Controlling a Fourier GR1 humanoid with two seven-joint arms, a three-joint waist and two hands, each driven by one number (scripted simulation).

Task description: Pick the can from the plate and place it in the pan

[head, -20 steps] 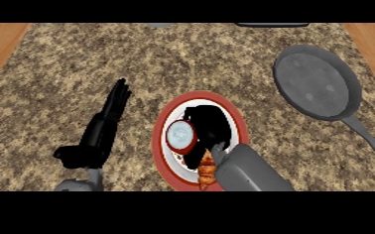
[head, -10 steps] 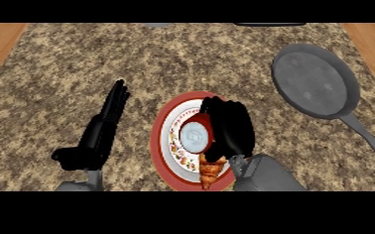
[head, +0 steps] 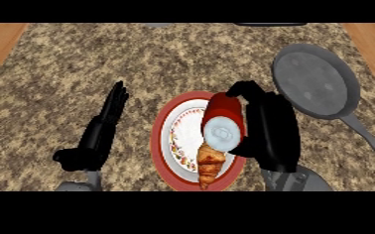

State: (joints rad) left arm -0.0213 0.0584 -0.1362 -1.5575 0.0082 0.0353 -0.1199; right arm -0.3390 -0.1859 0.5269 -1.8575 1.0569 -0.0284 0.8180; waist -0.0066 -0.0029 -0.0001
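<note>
Granite counter (head: 147, 59) | right hand (head: 271, 134) curled round can (head: 223, 116), over plate (head: 162, 135) | left hand (head: 99, 134) fingers straight

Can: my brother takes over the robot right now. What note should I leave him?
Right hand: curled round the red can, which is tilted over the plate.
Left hand: open, resting at the view's left.
Pan: upper right, no can in it yet.
Croissant: on the plate, near the can.
Done: the grasp.
Left: carry the can to the pan, set it down, let go.
</note>
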